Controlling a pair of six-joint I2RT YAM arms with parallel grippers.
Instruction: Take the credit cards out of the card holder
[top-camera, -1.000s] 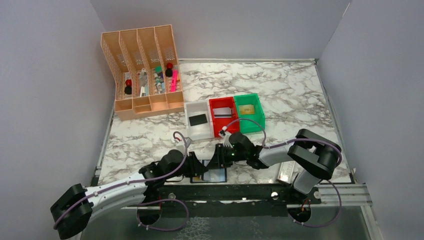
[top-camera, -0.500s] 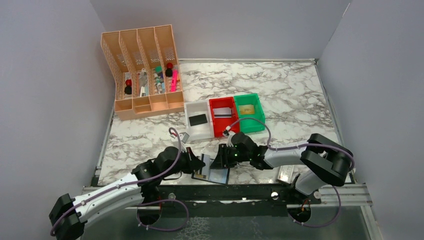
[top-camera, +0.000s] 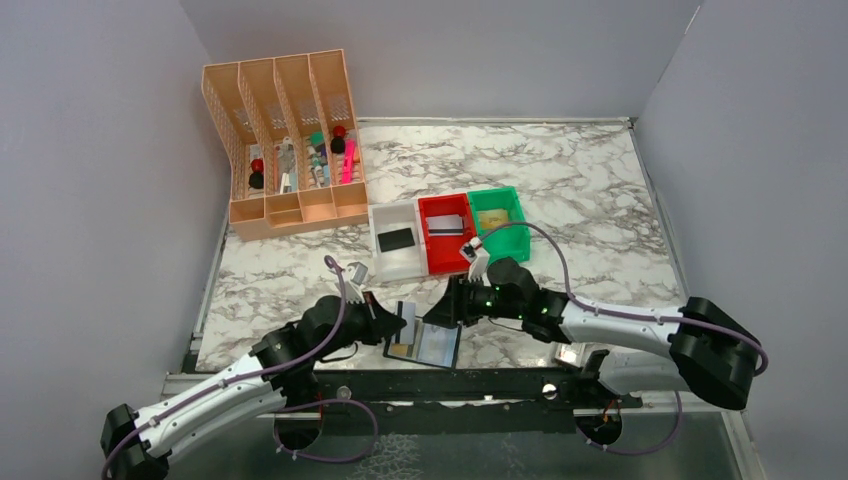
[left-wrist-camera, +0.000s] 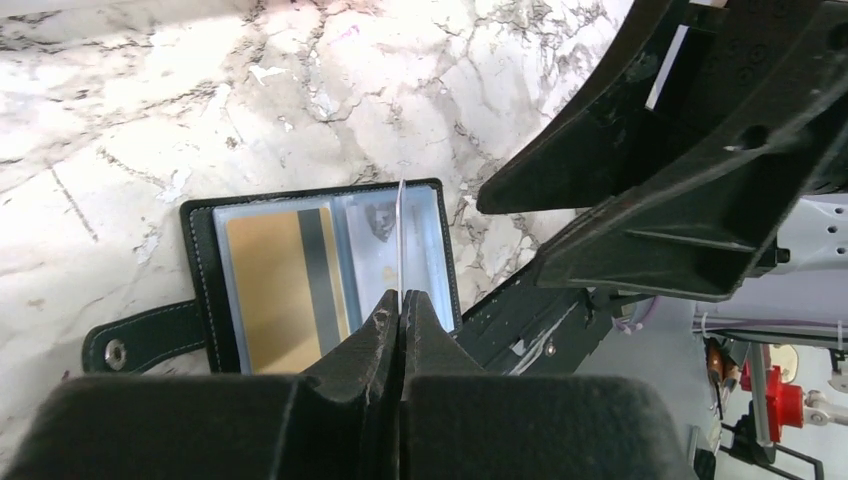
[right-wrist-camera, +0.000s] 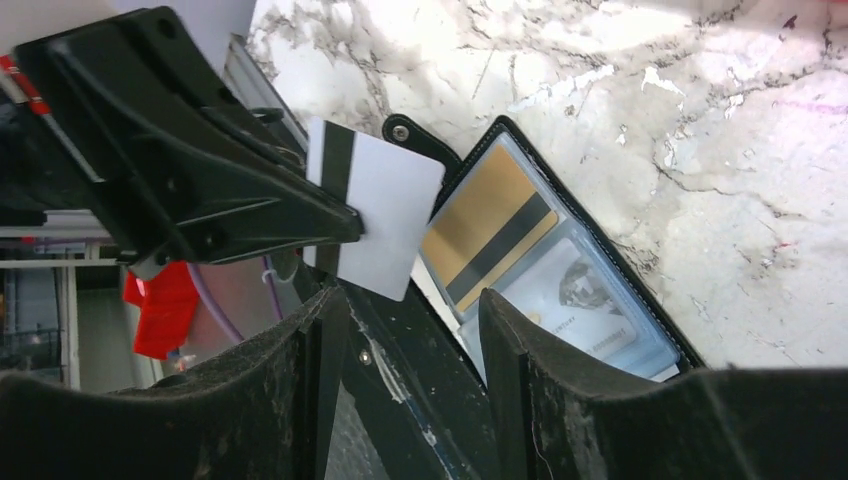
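My left gripper (left-wrist-camera: 400, 300) has just snapped shut, and I'm now pinching a white credit card with a black stripe (right-wrist-camera: 385, 215) by one edge, holding it on edge and clear of the card holder (top-camera: 437, 346). My right gripper (right-wrist-camera: 410, 320), which was down at the holder a moment ago, is spreading its jaws and hovering over it, gripping nothing. The holder is lying open at the near edge of the marble table (top-camera: 600, 200), between my two wrists. So this card is coming out, but I'm still seeing a gold card (left-wrist-camera: 270, 290) and a pale printed card (right-wrist-camera: 585, 300) sitting in their clear pockets, so I'm judging the job unfinished.
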